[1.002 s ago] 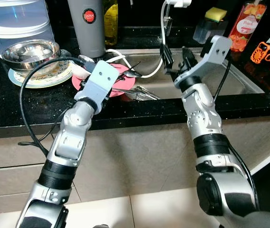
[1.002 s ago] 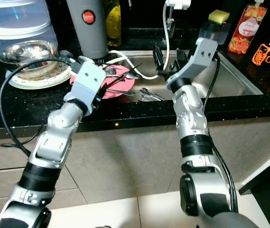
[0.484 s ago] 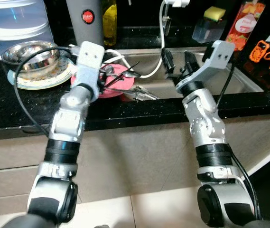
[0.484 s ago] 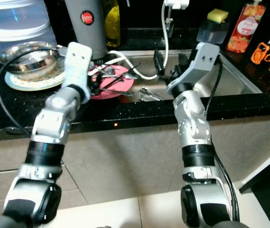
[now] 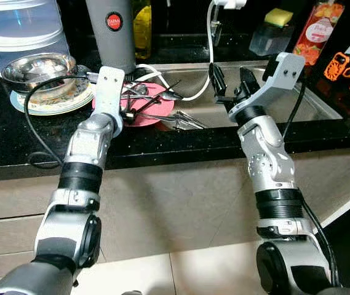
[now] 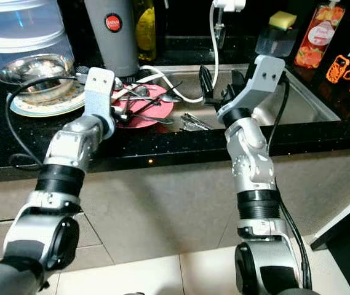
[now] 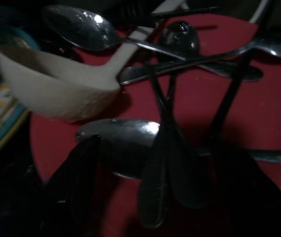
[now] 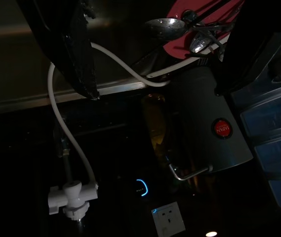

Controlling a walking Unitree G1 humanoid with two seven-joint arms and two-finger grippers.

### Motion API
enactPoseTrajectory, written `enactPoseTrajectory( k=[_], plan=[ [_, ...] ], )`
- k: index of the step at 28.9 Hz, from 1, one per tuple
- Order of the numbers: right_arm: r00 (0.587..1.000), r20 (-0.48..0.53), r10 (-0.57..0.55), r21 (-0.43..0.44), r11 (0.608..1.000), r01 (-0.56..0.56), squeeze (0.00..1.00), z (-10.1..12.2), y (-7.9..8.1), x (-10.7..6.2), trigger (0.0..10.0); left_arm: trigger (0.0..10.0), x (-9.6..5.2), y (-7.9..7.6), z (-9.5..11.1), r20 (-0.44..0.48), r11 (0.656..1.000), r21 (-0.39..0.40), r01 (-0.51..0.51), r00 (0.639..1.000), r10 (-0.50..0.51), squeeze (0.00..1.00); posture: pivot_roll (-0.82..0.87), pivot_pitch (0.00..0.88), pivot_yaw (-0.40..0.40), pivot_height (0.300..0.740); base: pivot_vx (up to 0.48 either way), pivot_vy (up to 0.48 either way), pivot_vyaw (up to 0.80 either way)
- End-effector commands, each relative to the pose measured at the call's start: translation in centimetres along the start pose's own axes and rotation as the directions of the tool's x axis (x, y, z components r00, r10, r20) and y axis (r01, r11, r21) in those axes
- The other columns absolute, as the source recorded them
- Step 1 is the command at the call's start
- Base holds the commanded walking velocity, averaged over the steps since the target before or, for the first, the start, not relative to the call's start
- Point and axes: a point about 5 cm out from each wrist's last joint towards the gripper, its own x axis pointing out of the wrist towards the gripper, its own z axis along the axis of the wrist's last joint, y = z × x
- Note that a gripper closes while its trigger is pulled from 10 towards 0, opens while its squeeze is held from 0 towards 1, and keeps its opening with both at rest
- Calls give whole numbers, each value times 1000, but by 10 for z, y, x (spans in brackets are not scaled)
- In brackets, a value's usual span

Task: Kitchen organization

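Observation:
A pink plate (image 5: 157, 102) lies on the black counter by the sink's left rim. On it are a white ladle-shaped spoon (image 7: 56, 89), steel spoons (image 7: 118, 143) and black-handled utensils (image 7: 167, 163). My left gripper (image 5: 127, 112) hovers open just above the plate's near side, and its fingers (image 7: 76, 187) straddle a steel spoon and the black handles without closing on them. Over the sink (image 5: 298, 104), my right gripper (image 5: 230, 83) hangs open and holds nothing. More cutlery (image 5: 187, 120) rests inside the sink beside the plate.
A steel bowl (image 5: 39, 66) sits on a patterned plate at the left, with a clear water container (image 5: 18, 24) behind it. A grey flask (image 5: 112, 34), white hose (image 5: 208, 49), sponge holder (image 5: 270, 34), peach bottle (image 5: 313, 34) and orange clips (image 5: 347, 70) line the back and right.
My left arm has swung upright, carrying its wrist left and toward the plate's near edge, then dipped slightly lower over it. The right gripper has barely shifted.

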Motion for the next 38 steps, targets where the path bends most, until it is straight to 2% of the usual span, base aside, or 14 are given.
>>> enactPoseTrajectory(
  k=[1,2,3,4,5,6,21,26,28,29,30,31,32,38],
  plan=[
    [1000,-7,-11,-3,1000,11,0,0,-2,-3,10000,7686,3,2,-3,-25,1000,-16,11,1000,-12,0,136,0,-5,740,0,0,0],
    [1000,-7,-12,-4,1000,12,0,0,-2,-3,10000,4118,4,1,-3,-28,1000,-19,21,999,-21,0,136,0,-5,740,0,0,0],
    [1000,-7,-12,-4,1000,12,0,0,-2,-3,10000,4118,4,0,-3,-30,999,-21,27,999,-28,0,136,0,-5,740,0,0,0],
    [1000,-6,-12,-3,1000,12,0,0,-2,-3,10000,1294,5,-1,-4,-37,999,-27,33,999,-34,0,137,0,-4,740,0,0,0],
    [1000,-6,-12,-3,1000,12,0,1,-2,-3,10000,1294,5,-1,-4,-41,999,-30,36,998,-38,0,137,0,-4,740,0,0,0],
    [1000,-6,-13,-3,1000,13,0,1,-2,-3,10000,0,5,-2,-5,-48,998,-38,44,998,-45,0,137,0,-4,740,0,0,0],
    [1000,-11,-24,2,1000,24,0,1,-3,-4,10000,0,6,-5,-31,-165,989,-137,57,983,-80,0,143,0,0,740,0,0,0],
    [1000,-14,-23,2,1000,23,0,1,-3,-4,10000,0,5,-4,-32,-157,989,-143,43,985,-65,0,145,0,-5,740,0,0,0],
    [1000,-15,-22,3,1000,22,0,1,-3,-3,10000,0,4,-1,-24,-110,992,-123,27,993,-41,0,145,0,-5,740,0,0,0],
    [1000,-16,-22,2,1000,22,0,1,-3,-3,10000,2902,3,0,-20,-85,993,-115,20,996,-30,0,145,0,-12,740,0,0,0],
    [1000,-16,-21,2,1000,21,0,1,-3,-3,10000,2902,3,1,-16,-66,994,-108,12,998,-19,0,145,0,-12,740,0,0,0],
    [1000,-16,-21,2,1000,21,0,1,-3,-3,10000,8196,2,2,-11,-46,994,-107,8,999,-13,35,145,0,-12,740,0,0,0],
    [1000,-17,-21,2,1000,21,0,1,-3,-3,10000,10000,0,4,-6,-31,994,-109,2,1000,-5,1000,145,0,-12,740,0,0,0],
    [1000,-19,-19,3,1000,19,0,1,-2,-3,10000,10000,1,5,-4,-48,992,-129,-11,999,5,1000,145,0,-12,740,0,0,0]
  ],
)
